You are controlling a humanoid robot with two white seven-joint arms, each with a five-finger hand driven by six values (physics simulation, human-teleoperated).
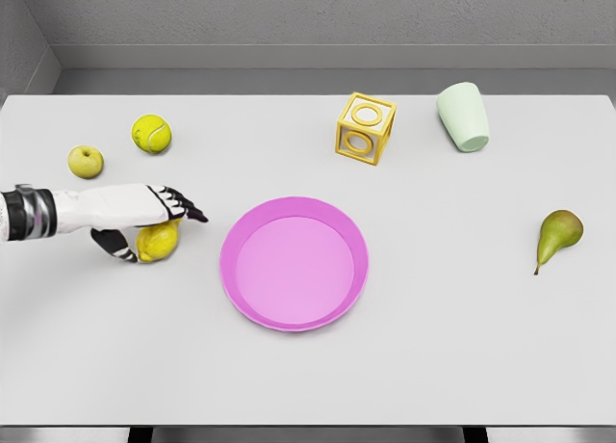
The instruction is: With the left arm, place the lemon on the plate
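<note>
the left hand is closing its fingers and thumb round the lemon; the fruit is sitting under the fingers. the pink plate is lying just beyond the fingertips, apart from them.

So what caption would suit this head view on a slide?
Left robot hand closes on the lemon beside an empty pink plate.

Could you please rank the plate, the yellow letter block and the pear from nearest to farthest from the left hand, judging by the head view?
Measured from the left hand, which sits over the lemon:
1. Plate, just to the hand's right, near the table's middle.
2. Yellow letter block, farther right and toward the back edge.
3. Pear, far right side of the table.
</note>
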